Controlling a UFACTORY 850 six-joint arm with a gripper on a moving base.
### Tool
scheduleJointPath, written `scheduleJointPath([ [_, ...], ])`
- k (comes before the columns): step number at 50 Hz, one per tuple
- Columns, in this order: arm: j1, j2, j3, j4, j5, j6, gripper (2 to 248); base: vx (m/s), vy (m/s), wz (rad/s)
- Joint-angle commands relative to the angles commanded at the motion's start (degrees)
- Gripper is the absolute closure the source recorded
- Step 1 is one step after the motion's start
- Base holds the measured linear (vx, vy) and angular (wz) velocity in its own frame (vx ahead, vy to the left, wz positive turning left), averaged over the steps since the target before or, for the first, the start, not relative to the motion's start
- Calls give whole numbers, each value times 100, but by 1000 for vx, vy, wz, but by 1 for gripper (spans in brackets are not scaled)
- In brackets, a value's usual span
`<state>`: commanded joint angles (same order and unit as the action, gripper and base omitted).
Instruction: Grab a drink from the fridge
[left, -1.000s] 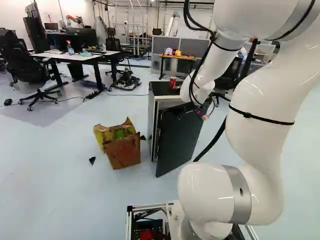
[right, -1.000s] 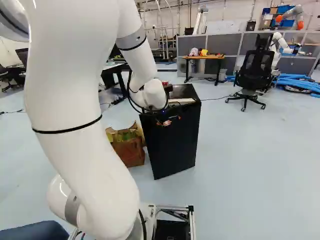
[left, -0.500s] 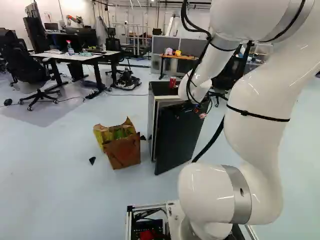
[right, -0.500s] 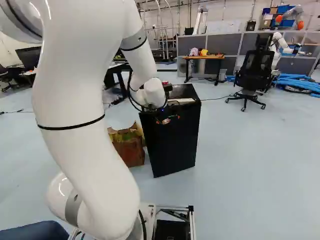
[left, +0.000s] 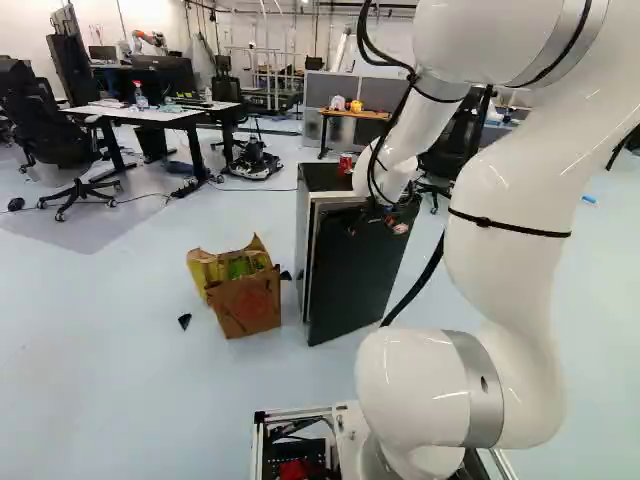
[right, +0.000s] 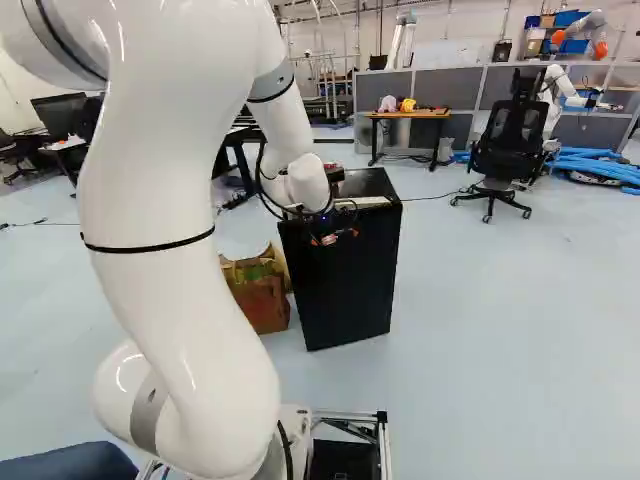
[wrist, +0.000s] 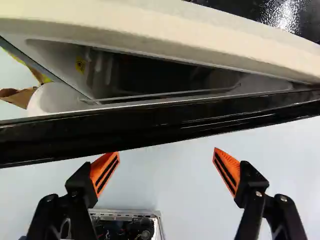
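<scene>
The end effector (right: 333, 237) is spread wide with nothing between its fingers, at the outer side of the fridge (left: 324, 179)'s door (wrist: 165, 120), which stands ajar between it and the interior. Through the gap a pale door bin (wrist: 55, 100) and dark inside show, but I cannot tell whether a drink is in there; a red can (left: 346, 162) stands on top, and beside the fridge a brown bag (left: 246, 305) holds something yellow-green.
</scene>
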<state>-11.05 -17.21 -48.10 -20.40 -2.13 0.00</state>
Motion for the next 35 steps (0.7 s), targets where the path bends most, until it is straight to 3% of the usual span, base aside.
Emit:
scheduleJointPath([
  [35,131,-289,-369,524,-89,0,3,0,0,0],
])
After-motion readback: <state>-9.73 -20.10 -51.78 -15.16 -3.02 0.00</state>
